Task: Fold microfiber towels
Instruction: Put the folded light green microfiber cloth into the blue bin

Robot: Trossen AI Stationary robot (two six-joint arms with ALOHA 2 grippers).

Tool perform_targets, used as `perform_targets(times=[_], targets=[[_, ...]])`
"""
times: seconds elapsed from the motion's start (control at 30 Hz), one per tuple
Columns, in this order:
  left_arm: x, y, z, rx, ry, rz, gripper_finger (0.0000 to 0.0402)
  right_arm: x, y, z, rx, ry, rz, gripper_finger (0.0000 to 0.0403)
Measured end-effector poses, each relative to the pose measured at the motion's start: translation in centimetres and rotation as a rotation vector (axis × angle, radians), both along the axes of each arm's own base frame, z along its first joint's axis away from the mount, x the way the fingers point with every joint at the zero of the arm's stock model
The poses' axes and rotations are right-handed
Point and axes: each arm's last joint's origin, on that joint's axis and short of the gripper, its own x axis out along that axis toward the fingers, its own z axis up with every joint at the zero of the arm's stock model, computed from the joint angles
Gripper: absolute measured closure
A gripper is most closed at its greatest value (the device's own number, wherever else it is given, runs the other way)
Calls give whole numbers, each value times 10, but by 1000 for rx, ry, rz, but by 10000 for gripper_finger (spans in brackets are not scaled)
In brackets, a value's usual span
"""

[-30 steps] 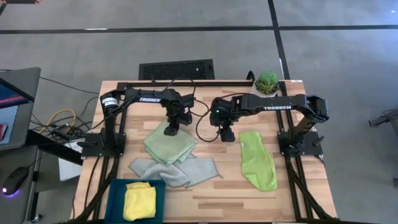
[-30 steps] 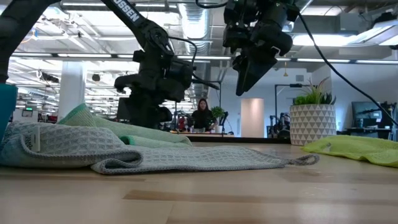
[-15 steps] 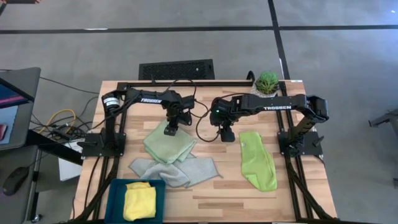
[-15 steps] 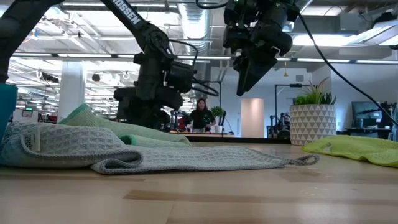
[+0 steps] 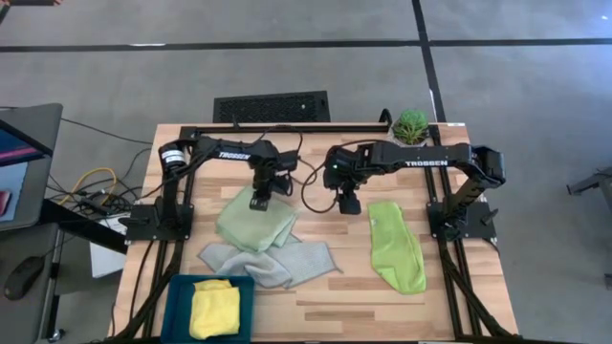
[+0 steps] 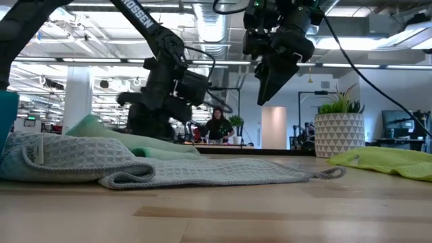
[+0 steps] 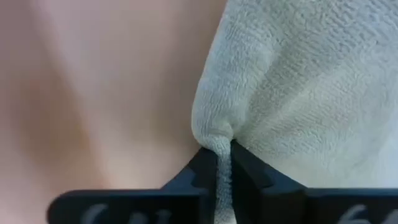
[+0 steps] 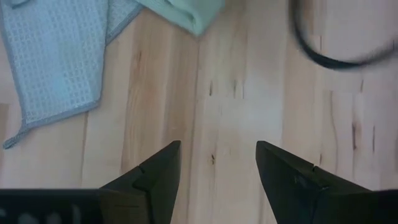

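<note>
Here, left gripper point(image 7: 224, 163) pinches sage towel point(image 5: 255, 222) — right gripper point(image 8: 217, 163), seemingly idle, gapes.

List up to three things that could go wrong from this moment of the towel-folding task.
1. The left gripper pinches only a small corner of the sage green towel; it could slip out.
2. That towel overlaps the pale grey-green towel, so dragging may disturb it.
3. The right gripper hangs open above bare wood, leaving the fold one-handed and perhaps uneven.
</note>
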Motion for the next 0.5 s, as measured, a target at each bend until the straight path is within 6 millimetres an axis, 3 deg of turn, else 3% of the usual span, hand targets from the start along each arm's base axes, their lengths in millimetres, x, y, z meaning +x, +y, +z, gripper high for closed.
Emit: perform_targets(times=[0.3, 0.5], targets=[[-11, -9, 49, 36, -36, 114, 397, -3, -14, 0, -2, 0, -40, 173], [-24, -30, 83, 155, -14, 147, 398, -4, -20, 0, -4, -2, -53, 173]])
